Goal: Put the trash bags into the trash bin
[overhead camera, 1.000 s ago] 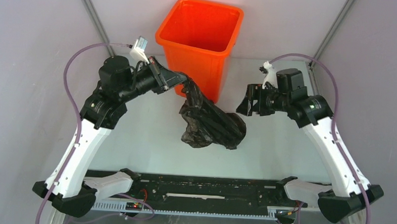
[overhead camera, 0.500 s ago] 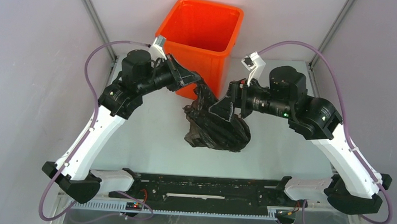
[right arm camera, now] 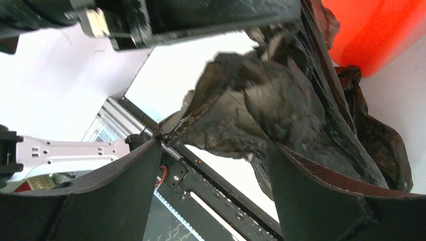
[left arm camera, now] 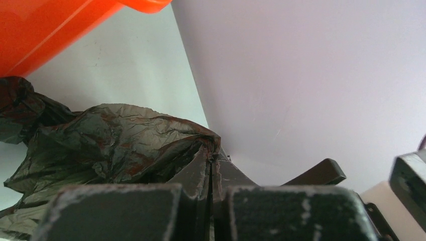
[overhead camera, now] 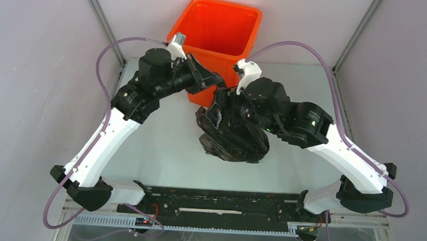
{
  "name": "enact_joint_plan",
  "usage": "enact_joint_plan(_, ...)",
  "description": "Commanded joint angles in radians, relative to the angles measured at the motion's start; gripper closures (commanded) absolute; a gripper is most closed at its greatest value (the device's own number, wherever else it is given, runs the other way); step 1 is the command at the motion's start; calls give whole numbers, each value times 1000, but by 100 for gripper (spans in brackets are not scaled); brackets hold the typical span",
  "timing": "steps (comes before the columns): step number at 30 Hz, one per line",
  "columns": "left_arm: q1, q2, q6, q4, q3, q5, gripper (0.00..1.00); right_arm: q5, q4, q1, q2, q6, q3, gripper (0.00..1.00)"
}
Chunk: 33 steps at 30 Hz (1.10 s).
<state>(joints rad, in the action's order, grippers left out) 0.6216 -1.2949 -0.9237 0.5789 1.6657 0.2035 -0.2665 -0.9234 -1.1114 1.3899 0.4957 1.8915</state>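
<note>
The left gripper [left arm camera: 212,159] is pinched tight on a fold of the trash bag [left arm camera: 100,145], holding its top up just beside the orange trash bin's [overhead camera: 215,28] near wall. The bag's bulk rests on the table [overhead camera: 161,140]. The right gripper [right arm camera: 213,150] gapes wide, with film bunched between its fingers. From above, the black fingertips are lost against the black film.

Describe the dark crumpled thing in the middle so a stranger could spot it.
Find the tall orange bin at the far edge of the table. Just in front of its base is the trash bag. It is glossy black film, bunched into a heap, the only soft, wrinkled thing among hard plastic and metal.
</note>
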Motion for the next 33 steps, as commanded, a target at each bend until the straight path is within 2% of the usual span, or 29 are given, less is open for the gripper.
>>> enact_joint_plan(1,24,-7,28,13,49,-33,100,-172,8,-67,41,-27,75,12)
enact_joint_plan(7,29,-3,38,23,50,-55,100,-444,-36,-205,113,-162,139,11)
enact_joint_plan(13,30,-11,33,20,62,-55,100,-522,-33,-234,147,-212,103,17)
enact_joint_plan(19,30,-15,37,19,65,-47,100,-573,127,-239,147,-317,4,19)
enact_joint_plan(20,30,-14,38,19,65,-47,100,-580,156,-238,148,-340,-8,24)
enact_joint_plan(21,30,-13,41,20,63,-51,100,-579,180,-238,148,-362,-15,36)
enact_joint_plan(23,28,-8,51,26,66,-56,100,-571,197,-239,143,-383,-18,75)
enact_joint_plan(24,28,-5,61,33,69,-58,100,-569,195,-239,135,-384,-19,89)
enact_joint_plan(26,22,-1,94,59,85,-59,99,-551,182,-234,102,-387,-33,99)
enact_joint_plan(28,9,11,134,97,94,-70,85,-451,141,-216,54,-401,-44,100)
enact_joint_plan(29,-2,23,154,121,94,-72,74,-321,127,-196,24,-421,-56,100)
enact_joint_plan(31,-46,52,190,153,81,-65,45,-79,138,-132,-50,-451,-112,100)
enact_joint_plan(33,-95,88,216,185,49,-56,25,151,174,-39,-129,-435,-176,100)
